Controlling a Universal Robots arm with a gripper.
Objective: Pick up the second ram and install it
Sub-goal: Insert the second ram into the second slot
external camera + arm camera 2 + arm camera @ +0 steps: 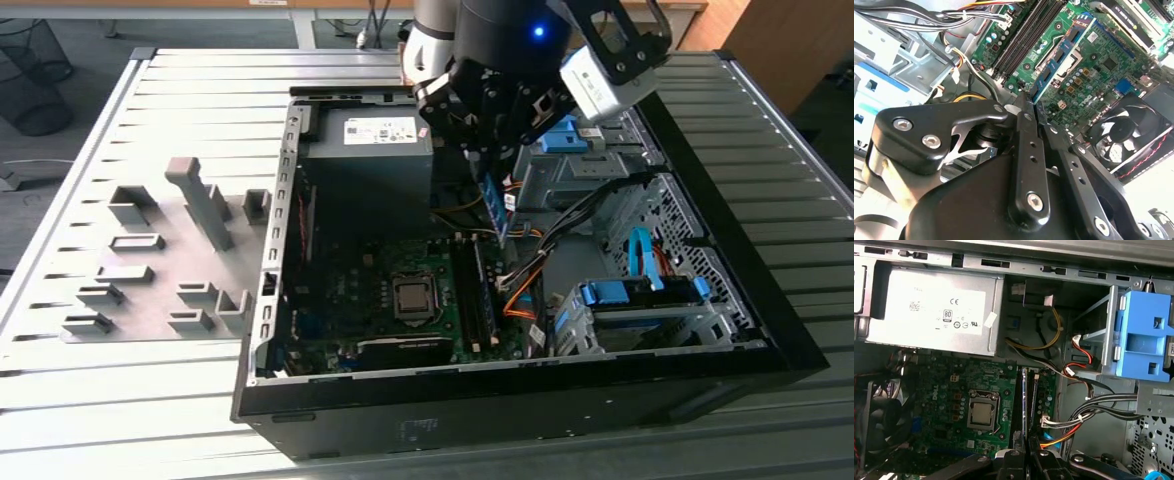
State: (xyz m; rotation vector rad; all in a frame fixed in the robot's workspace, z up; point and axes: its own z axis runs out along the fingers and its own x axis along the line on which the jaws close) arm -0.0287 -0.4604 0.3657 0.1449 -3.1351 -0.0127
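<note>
Looking down into the open computer case (280, 300), you've got the gripper (490, 165) hanging above the motherboard (360, 290) with its fingers (1026, 130) pinched on the second ram (1061, 55). That blue-green stick sits clamped edge-on between the two fingertips, jutting out past them toward the board. In the first wrist view the stick (1024, 400) lines up over the memory slots (1033, 395), beside the processor socket (982, 412)
</note>
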